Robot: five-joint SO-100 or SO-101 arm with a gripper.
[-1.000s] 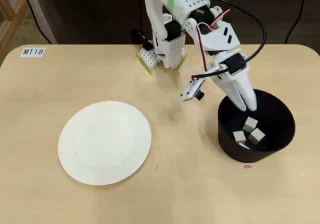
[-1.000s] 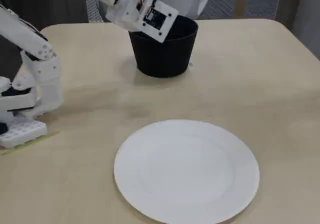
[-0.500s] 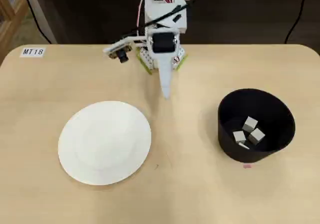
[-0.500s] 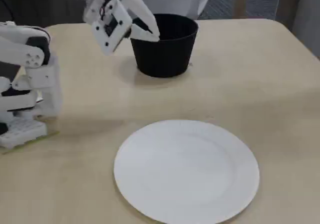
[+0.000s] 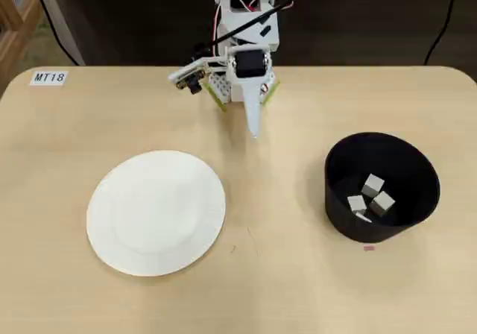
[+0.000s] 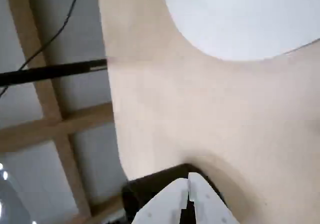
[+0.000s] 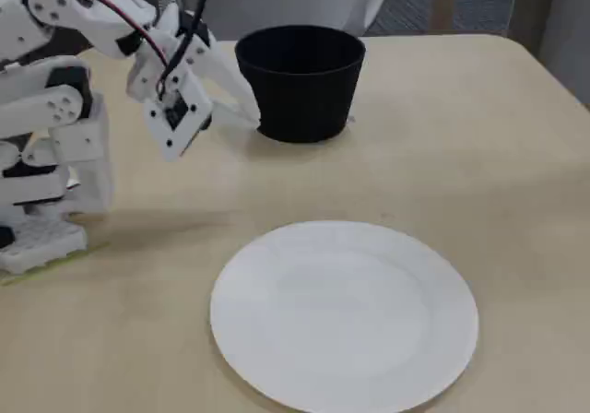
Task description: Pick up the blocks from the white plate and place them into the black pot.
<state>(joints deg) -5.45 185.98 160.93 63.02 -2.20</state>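
The white plate (image 5: 156, 212) lies bare on the table, left of centre in the overhead view, and it is also seen as the plate (image 7: 344, 312) and the plate (image 6: 250, 14). The black pot (image 5: 381, 187) stands at the right, with pale grey blocks (image 5: 374, 185) clustered on its bottom. In the fixed view the pot (image 7: 300, 81) hides its contents. My gripper (image 5: 253, 129) is drawn back near the arm's base, far from plate and pot. It is shut and holds nothing. The wrist view shows the gripper (image 6: 189, 178) with its tips pressed together.
The arm's base (image 5: 238, 84) sits at the table's back edge. A label reading MT18 (image 5: 49, 77) is stuck at the back left corner. A small pink mark (image 5: 369, 247) lies just in front of the pot.
A second ago the gripper hung over the pot. It has swung left and folded back toward the base. The blocks in the pot and the plate have not moved.
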